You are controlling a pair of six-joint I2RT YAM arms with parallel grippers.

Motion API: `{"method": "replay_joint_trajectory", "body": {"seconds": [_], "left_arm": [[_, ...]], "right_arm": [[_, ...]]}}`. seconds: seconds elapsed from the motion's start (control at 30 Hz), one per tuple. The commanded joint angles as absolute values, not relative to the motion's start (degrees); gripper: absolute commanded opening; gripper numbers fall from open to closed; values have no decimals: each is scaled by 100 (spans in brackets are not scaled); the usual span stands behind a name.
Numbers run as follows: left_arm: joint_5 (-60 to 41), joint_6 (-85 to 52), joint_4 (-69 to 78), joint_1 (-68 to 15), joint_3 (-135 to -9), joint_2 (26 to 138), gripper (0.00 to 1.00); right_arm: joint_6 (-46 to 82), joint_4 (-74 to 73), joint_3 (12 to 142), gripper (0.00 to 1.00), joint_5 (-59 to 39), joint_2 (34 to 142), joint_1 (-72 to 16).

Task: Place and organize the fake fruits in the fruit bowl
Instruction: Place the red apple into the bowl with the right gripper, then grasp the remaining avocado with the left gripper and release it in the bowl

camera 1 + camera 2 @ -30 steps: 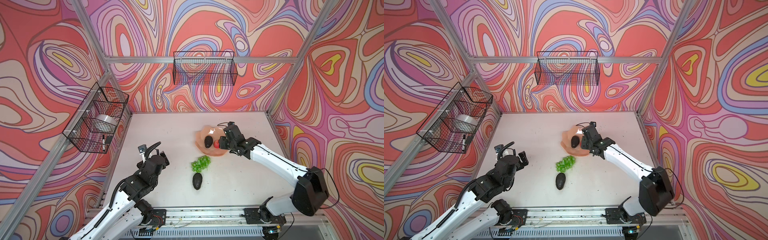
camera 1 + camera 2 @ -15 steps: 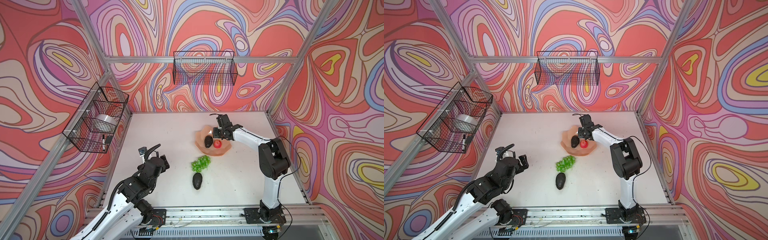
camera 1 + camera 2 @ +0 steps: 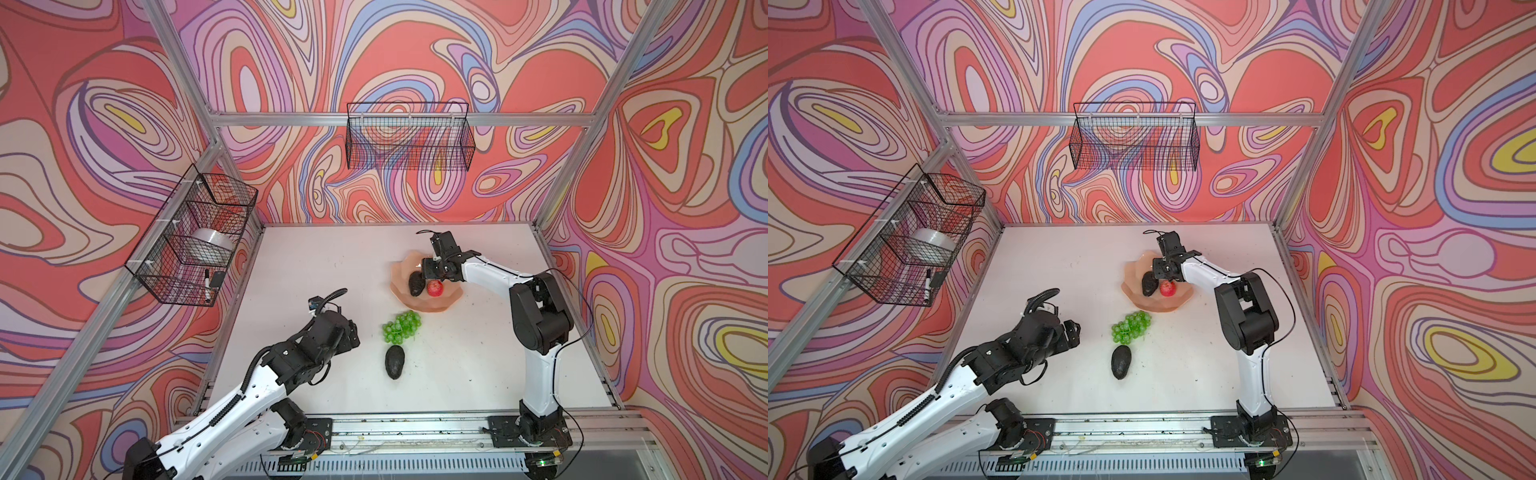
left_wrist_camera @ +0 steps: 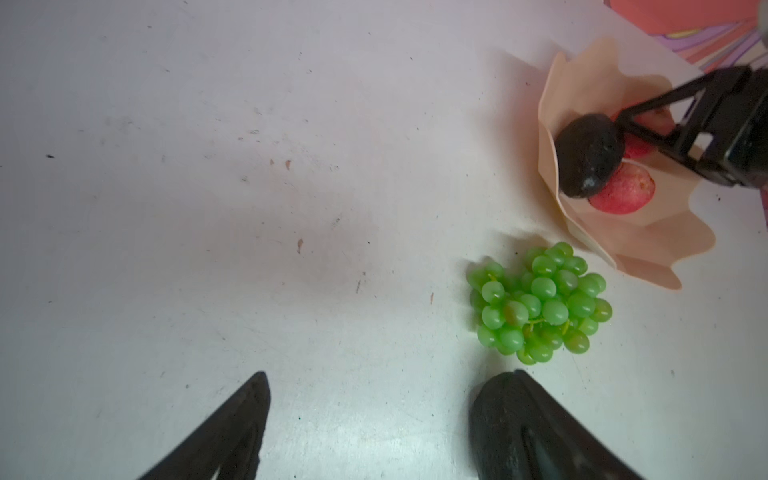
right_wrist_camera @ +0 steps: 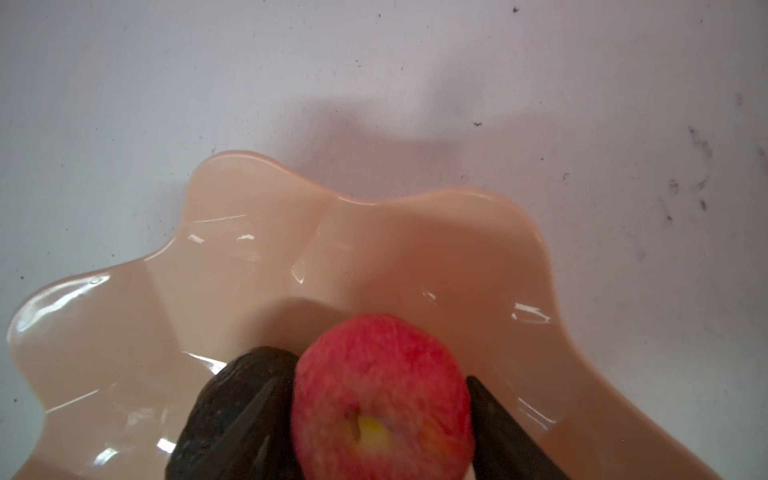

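The peach fruit bowl [image 3: 444, 305] [image 3: 1163, 305] [image 5: 374, 232] holds a dark avocado [image 3: 417, 284] [image 4: 590, 158] and a red apple [image 3: 434, 287] [image 4: 622, 191]. My right gripper [image 3: 432, 275] [image 3: 1163, 272] [image 5: 376, 378] hangs over the bowl, open, its fingers either side of a second red apple [image 5: 382, 399] with a sliver of gap. Green grapes [image 3: 402, 327] [image 4: 540, 303] and another avocado [image 3: 394, 361] [image 3: 1121, 361] lie on the table in front of the bowl. Just left of them my left gripper [image 3: 354, 334] [image 4: 388, 372] is open and empty, one finger beside that avocado [image 4: 490, 415].
A black wire basket [image 3: 409, 141] hangs on the back wall. Another wire basket [image 3: 195, 241] on the left wall holds a tape roll and a marker. The right arm's elbow [image 3: 536, 316] stands tall right of the bowl. A metal rail [image 3: 415, 432] runs along the table front.
The right arm folded upright and its gripper drew back over the bowl, jaws widening round the apple. The left gripper moved right toward the avocado and grapes and narrowed a little.
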State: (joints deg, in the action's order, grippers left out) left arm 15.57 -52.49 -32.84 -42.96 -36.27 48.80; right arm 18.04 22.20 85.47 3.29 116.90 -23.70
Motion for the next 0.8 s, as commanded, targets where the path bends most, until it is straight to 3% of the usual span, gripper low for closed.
{"method": "replay_joint_trajectory", "body": {"seconds": [0.0,0.27,0.5,0.77], "left_arm": [[1484,-5547,-2995,-4702,-3769,5185,89],[1268,-5587,-2572,-5466,-4121,6160,89],[802,-5349,-2419,-5669,-4491,7038,91],[453,-5284,-2457,-5727,-4587,7901,90]], "right_arm": [[1811,2114,8643,74,259,11534,-2347],[1959,2004,8326,80,314,10452,-2276],[2367,1604,6881,86,410,8632,-2275],[2612,1815,5733,87,650,7253,-2277]]}}
